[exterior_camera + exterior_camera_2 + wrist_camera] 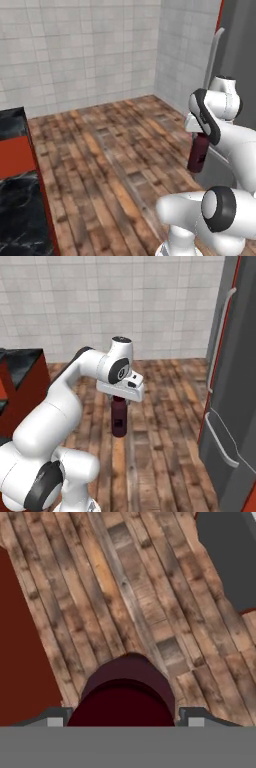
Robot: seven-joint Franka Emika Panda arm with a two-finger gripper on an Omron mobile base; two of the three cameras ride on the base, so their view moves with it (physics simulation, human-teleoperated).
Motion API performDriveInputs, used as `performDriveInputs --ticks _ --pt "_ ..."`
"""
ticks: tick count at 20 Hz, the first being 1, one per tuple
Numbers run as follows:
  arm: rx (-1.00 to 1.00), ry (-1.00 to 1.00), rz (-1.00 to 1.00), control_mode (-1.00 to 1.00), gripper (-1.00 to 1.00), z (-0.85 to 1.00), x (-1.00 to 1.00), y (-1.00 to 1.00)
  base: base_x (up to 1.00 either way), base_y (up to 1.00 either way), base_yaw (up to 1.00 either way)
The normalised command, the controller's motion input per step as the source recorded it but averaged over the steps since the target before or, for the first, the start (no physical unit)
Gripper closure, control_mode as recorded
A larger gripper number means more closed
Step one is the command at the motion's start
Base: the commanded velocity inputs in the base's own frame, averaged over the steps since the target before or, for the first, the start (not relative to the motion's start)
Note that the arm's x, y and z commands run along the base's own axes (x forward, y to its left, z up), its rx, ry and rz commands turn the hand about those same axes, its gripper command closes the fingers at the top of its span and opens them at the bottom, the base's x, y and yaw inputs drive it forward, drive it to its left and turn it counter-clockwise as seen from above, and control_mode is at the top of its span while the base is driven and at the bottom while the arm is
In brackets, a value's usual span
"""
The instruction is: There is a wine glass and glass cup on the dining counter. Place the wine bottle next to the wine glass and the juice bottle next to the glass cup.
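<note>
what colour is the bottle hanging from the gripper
Dark red-maroon. The juice bottle shows best in the right base view.

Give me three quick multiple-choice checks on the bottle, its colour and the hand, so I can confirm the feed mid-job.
1. Where is the juice bottle?
A. hanging under the hand, above the wood floor
B. standing on the dining counter
C. lying on the floor

2. What colour is the bottle?
A. clear green
B. dark red-maroon
C. white

3. What state is the hand in?
A. open and empty
B. shut on the juice bottle
C. pressed against the fridge

Answers: 1 A, the right base view shows the bottle upright below the hand, floor behind it. 2 B, its body is maroon in both base views. 3 B, the hand view shows the fingers either side of the bottle's top.
</note>
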Motion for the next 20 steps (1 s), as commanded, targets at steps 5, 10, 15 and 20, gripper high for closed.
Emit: performDriveInputs --ticks 5,10,15,20 --pt "0.0 0.0 0.0 1.0 1.0 0.0 0.0 0.0 0.93 -0.18 0.13" --pt "0.0 0.0 0.0 1.0 1.0 0.0 0.0 0.0 0.94 -0.11 0.13" --pt "0.0 0.0 0.0 1.0 1.0 0.0 0.0 0.0 0.94 -0.08 0.14" --pt "0.0 0.0 0.0 1.0 1.0 0.0 0.0 0.0 0.93 -0.1 0.19"
